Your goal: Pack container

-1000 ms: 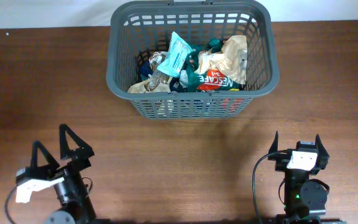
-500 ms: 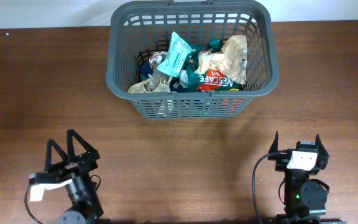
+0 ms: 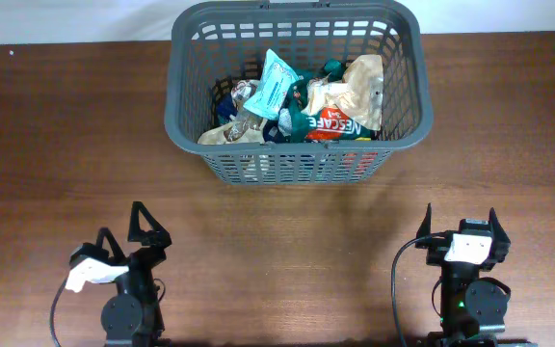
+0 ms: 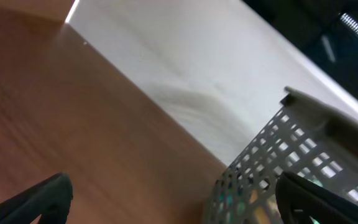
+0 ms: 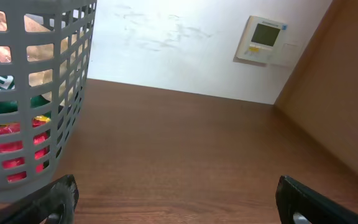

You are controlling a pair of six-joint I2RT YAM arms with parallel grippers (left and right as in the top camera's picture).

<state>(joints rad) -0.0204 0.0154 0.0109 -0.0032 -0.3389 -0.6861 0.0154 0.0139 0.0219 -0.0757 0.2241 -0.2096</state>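
The dark grey slotted container (image 3: 186, 96) stands at the back middle of the table, holding several packets, among them a red and green Nescafe packet (image 3: 337, 125) and a light blue packet (image 3: 276, 82). It also shows in the left wrist view (image 4: 272, 162) and in the right wrist view (image 5: 73, 93). My left gripper (image 3: 130, 226) is open and empty near the front left edge. My right gripper (image 3: 461, 220) is open and empty near the front right edge. Both are well in front of the container.
The brown wooden table (image 3: 66, 145) meets a white wall at the back. A white wall panel device (image 5: 265, 38) hangs on the wall, and a brown side board (image 5: 347, 93) rises at the right.
My left arm has swung to the right along the front edge and turned toward the container. The right arm and the container have not moved.
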